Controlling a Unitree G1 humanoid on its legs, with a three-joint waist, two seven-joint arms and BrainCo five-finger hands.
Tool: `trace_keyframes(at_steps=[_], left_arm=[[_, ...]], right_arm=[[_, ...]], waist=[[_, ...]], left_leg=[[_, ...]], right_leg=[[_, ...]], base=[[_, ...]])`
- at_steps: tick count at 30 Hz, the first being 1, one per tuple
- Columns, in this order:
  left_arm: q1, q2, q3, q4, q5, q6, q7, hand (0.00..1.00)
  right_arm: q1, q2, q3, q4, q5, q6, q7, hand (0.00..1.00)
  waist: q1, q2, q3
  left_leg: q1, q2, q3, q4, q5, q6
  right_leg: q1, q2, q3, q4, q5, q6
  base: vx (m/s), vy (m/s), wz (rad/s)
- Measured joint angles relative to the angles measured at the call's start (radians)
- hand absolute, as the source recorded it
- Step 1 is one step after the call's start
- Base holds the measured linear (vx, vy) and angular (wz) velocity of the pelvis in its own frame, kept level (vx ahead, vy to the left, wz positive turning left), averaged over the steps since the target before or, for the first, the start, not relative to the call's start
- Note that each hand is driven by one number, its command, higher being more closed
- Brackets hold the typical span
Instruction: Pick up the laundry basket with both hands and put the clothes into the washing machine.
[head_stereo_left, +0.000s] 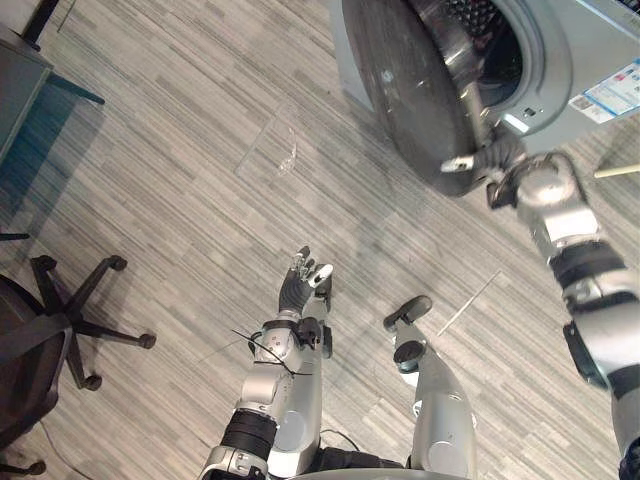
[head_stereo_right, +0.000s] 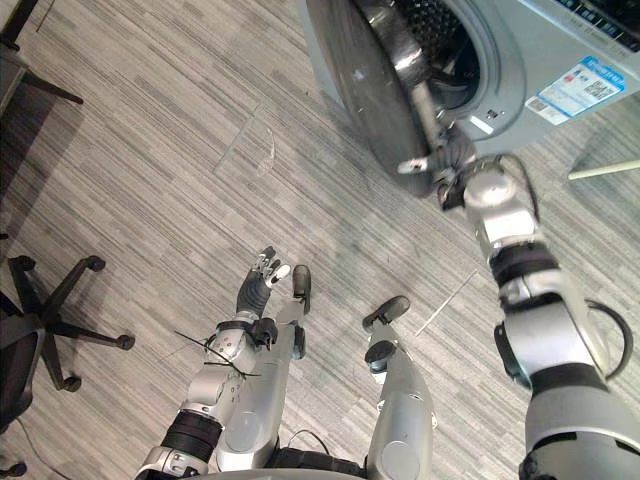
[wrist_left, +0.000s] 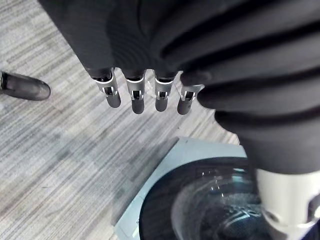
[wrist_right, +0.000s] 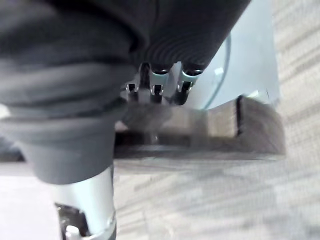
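Note:
The washing machine (head_stereo_left: 560, 70) stands at the upper right with its round dark door (head_stereo_left: 405, 90) swung wide and the drum (head_stereo_right: 440, 40) showing behind it. My right hand (head_stereo_left: 500, 158) reaches up to the door's lower edge, and in the right wrist view its fingers (wrist_right: 156, 87) curl over that edge. My left hand (head_stereo_left: 300, 282) hangs low over the floor, well left of the machine. Its fingers (wrist_left: 135, 97) are relaxed with nothing in them. The left wrist view also catches the door's glass (wrist_left: 165, 210).
An office chair (head_stereo_left: 70, 320) stands at the left, and a dark cabinet (head_stereo_left: 20, 80) sits at the upper left corner. A clear plastic piece (head_stereo_left: 275, 145) lies on the grey plank floor left of the machine. A pale stick (head_stereo_left: 615, 172) lies at the right edge.

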Motion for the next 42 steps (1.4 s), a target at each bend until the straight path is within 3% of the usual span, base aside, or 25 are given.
trace_keyframes(at_steps=[1, 3, 4, 6, 9, 13, 18, 21, 22, 24, 25, 27, 29, 30, 31, 33, 35, 36, 38, 41, 42], left_arm=[[0.000, 0.000, -0.001, -0.003, 0.003, 0.000, -0.015, 0.00], [0.001, 0.009, 0.016, -0.026, 0.025, 0.001, -0.034, 0.00], [0.001, 0.016, 0.025, -0.039, 0.032, 0.003, -0.034, 0.00], [0.000, 0.027, 0.096, -0.088, 0.042, 0.008, -0.028, 0.00], [-0.006, 0.046, 0.224, -0.173, 0.052, 0.007, 0.023, 0.00], [-0.086, 0.122, 0.314, -0.301, 0.179, 0.004, 0.130, 0.00], [-0.232, 0.201, 0.242, -0.473, 0.495, -0.011, 0.256, 0.00], [-0.304, 0.204, 0.064, -0.519, 0.714, -0.018, 0.296, 0.00], [-0.316, 0.187, 0.006, -0.514, 0.717, -0.023, 0.286, 0.00], [-0.336, 0.133, -0.085, -0.440, 0.677, -0.052, 0.236, 0.00], [-0.364, 0.120, -0.118, -0.346, 0.559, -0.067, 0.157, 0.00], [-0.402, 0.120, -0.126, -0.197, 0.410, -0.069, 0.073, 0.00], [-0.463, 0.149, -0.126, 0.047, 0.118, -0.050, -0.048, 0.00], [-0.475, 0.161, -0.127, 0.101, 0.078, -0.045, -0.066, 0.00], [-0.506, 0.194, -0.129, 0.193, 0.032, -0.038, -0.093, 0.00], [-0.574, 0.254, -0.133, 0.325, 0.046, -0.023, -0.130, 0.00], [-0.708, 0.437, -0.135, 0.510, 0.175, -0.012, -0.141, 0.00], [-0.724, 0.462, -0.136, 0.525, 0.191, -0.010, -0.141, 0.00], [-0.842, 0.624, -0.142, 0.615, 0.323, 0.000, -0.102, 0.00], [-0.927, 0.712, -0.141, 0.603, 0.474, 0.000, -0.041, 0.00], [-0.950, 0.746, -0.141, 0.572, 0.577, -0.001, -0.001, 0.00]], right_arm=[[0.013, -0.004, 0.078, -0.009, 0.088, 0.005, 0.046, 0.00], [0.055, 0.011, 0.247, -0.054, 0.185, 0.064, 0.152, 0.00], [0.084, 0.036, 0.244, -0.053, 0.224, 0.053, 0.152, 0.00], [0.143, 0.093, 0.275, -0.054, 0.291, 0.078, 0.214, 0.00], [0.213, 0.129, 0.269, -0.044, 0.299, 0.079, 0.225, 0.00], [0.285, 0.190, 0.090, 0.023, 0.269, 0.029, 0.185, 0.00], [0.350, 0.381, -0.042, 0.134, 0.188, -0.045, 0.138, 0.00], [0.421, 0.513, -0.069, 0.219, 0.152, -0.054, 0.114, 0.00], [0.441, 0.547, -0.071, 0.240, 0.134, -0.053, 0.101, 0.00], [0.470, 0.586, -0.081, 0.266, 0.116, -0.045, 0.084, 0.00], [0.478, 0.588, -0.096, 0.266, 0.086, -0.040, 0.085, 0.00], [0.474, 0.585, -0.099, 0.263, 0.052, -0.038, 0.085, 0.00], [0.452, 0.581, -0.099, 0.243, -0.033, -0.031, 0.087, 0.00], [0.449, 0.578, -0.098, 0.233, -0.044, -0.032, 0.087, 0.00], [0.449, 0.568, -0.099, 0.221, -0.071, -0.041, 0.086, 0.00], [0.453, 0.549, -0.100, 0.213, -0.092, -0.049, 0.085, 0.00], [0.470, 0.544, -0.100, 0.174, -0.104, -0.065, 0.082, 0.00], [0.475, 0.544, -0.100, 0.168, -0.103, -0.069, 0.081, 0.00], [0.512, 0.547, -0.098, 0.097, -0.097, -0.090, 0.066, 0.00], [0.608, 0.545, -0.108, -0.061, -0.060, -0.113, 0.060, 0.00], [0.665, 0.548, -0.112, -0.151, -0.029, -0.128, 0.062, 0.00]], waist=[[0.003, 0.005, -0.003], [0.016, 0.006, -0.004], [0.020, 0.006, -0.004], [0.041, 0.006, -0.004], [0.056, 0.006, -0.004], [0.053, 0.005, -0.004], [0.022, -0.013, -0.013], [0.003, -0.043, -0.028], [-0.006, -0.053, -0.033], [-0.030, -0.067, -0.039], [-0.038, -0.074, -0.040], [-0.051, -0.087, -0.043], [-0.072, -0.135, -0.048], [-0.084, -0.143, -0.047], [-0.109, -0.164, -0.042], [-0.122, -0.198, -0.043], [-0.170, -0.249, -0.041], [-0.174, -0.258, -0.040], [-0.207, -0.293, -0.030], [-0.206, -0.298, -0.030], [-0.202, -0.299, -0.029]], left_leg=[[0.009, 0.004, -0.007, -0.013, 0.006, -0.008], [0.014, 0.014, -0.028, -0.024, 0.014, -0.021], [0.013, 0.017, -0.037, -0.025, 0.015, -0.024], [0.020, 0.019, -0.048, -0.036, 0.025, -0.030], [0.027, 0.015, -0.044, -0.037, 0.033, -0.033], [0.028, 0.014, -0.020, 0.001, 0.023, -0.021], [0.024, 0.021, -0.003, 0.031, 0.007, -0.019], [0.015, 0.032, 0.005, 0.031, 0.004, -0.024], [0.012, 0.033, 0.007, 0.031, 0.004, -0.024], [0.009, 0.035, 0.014, 0.035, 0.001, -0.020], [0.007, 0.040, 0.028, 0.047, -0.003, -0.015], [-0.002, 0.050, 0.049, 0.067, -0.015, -0.009], [-0.024, 0.057, 0.082, 0.094, -0.032, -0.008], [-0.035, 0.062, 0.083, 0.103, -0.039, -0.007], [-0.051, 0.068, 0.090, 0.112, -0.041, -0.004], [-0.083, 0.071, 0.094, 0.127, -0.042, -0.002], [-0.141, 0.084, 0.098, 0.133, -0.039, 0.003], [-0.148, 0.086, 0.102, 0.134, -0.039, 0.003], [-0.211, 0.101, 0.110, 0.153, -0.039, 0.004], [-0.307, 0.145, 0.102, 0.243, -0.084, 0.013], [-0.350, 0.170, 0.097, 0.291, -0.114, 0.018]], right_leg=[[0.000, 0.000, -0.004, 0.017, -0.016, -0.004], [0.000, 0.000, -0.020, 0.049, -0.051, -0.012], [0.000, -0.001, -0.027, 0.063, -0.063, -0.011], [-0.002, -0.015, -0.040, 0.115, -0.104, -0.016], [-0.008, -0.038, -0.040, 0.165, -0.126, -0.016], [-0.006, -0.053, -0.017, 0.178, -0.126, -0.015], [-0.005, -0.038, 0.003, 0.157, -0.117, -0.007], [-0.005, -0.017, 0.005, 0.118, -0.093, -0.001], [-0.006, -0.012, 0.005, 0.106, -0.086, 0.002], [-0.006, -0.006, 0.011, 0.087, -0.068, 0.000], [-0.009, 0.002, 0.026, 0.071, -0.055, 0.002], [-0.017, 0.010, 0.041, 0.054, -0.037, 0.001], [-0.047, 0.030, 0.083, 0.024, -0.008, 0.000], [-0.051, 0.037, 0.084, 0.015, -0.001, 0.004], [-0.058, 0.044, 0.084, -0.001, 0.013, 0.000], [-0.087, 0.055, 0.098, -0.020, 0.031, 0.001], [-0.137, 0.070, 0.110, -0.053, 0.063, -0.001], [-0.144, 0.072, 0.111, -0.059, 0.067, -0.003], [-0.179, 0.099, 0.113, -0.116, 0.114, 0.003], [-0.210, 0.143, 0.113, -0.173, 0.151, 0.035], [-0.224, 0.160, 0.114, -0.178, 0.155, 0.038]], base=[[-0.02, -0.129, 0.05], [-0.01, -0.128, 0.17], [0.01, -0.128, 0.28], [0.06, -0.128, 0.30], [0.06, -0.065, 0.10], [0.00, -0.010, -0.07], [-0.09, 0.015, -0.15], [-0.08, 0.006, -0.11], [-0.04, 0.020, -0.07], [-0.02, 0.027, -0.13], [-0.03, 0.029, -0.27], [-0.04, 0.025, -0.40], [-0.06, 0.036, -0.56], [-0.04, 0.018, -0.32], [-0.02, 0.007, -0.20], [-0.01, 0.019, -0.21], [-0.01, 0.029, -0.19], [-0.01, 0.019, -0.22], [0.01, 0.011, -0.16], [0.03, 0.022, -0.28], [0.05, 0.035, -0.31]])
